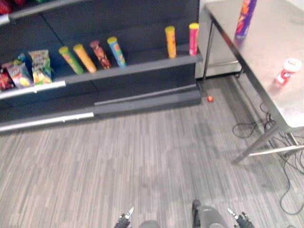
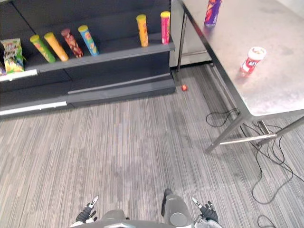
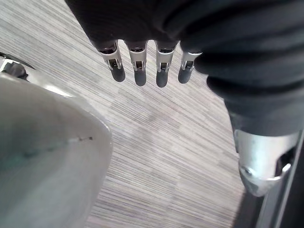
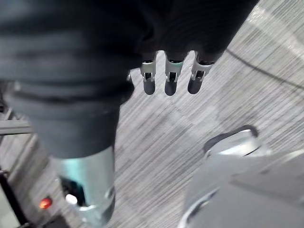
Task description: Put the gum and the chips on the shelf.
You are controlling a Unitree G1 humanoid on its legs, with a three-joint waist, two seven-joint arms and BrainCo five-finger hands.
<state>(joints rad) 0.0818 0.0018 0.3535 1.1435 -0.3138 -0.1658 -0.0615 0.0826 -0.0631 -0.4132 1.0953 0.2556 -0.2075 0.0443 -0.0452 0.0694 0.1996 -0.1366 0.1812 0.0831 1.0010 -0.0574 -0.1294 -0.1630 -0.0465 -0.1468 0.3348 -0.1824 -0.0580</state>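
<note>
Both left hand (image 3: 139,71) and right hand (image 4: 171,80) hang straight-fingered, empty; chips can (image 1: 245,19) and gum tub (image 1: 286,71) look light, rigid, slick: wrap mid-body.

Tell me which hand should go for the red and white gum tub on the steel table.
Right, probably. The red and white gum tub stands on the steel table at the robot's right; the right hand hangs open on that side, the left hand farther off.

Open carpet (image 1: 142,156) before the shelf (image 1: 142,67), gap between blue tube (image 1: 116,51) and orange tube (image 1: 170,42), table (image 1: 270,47) at right
</note>
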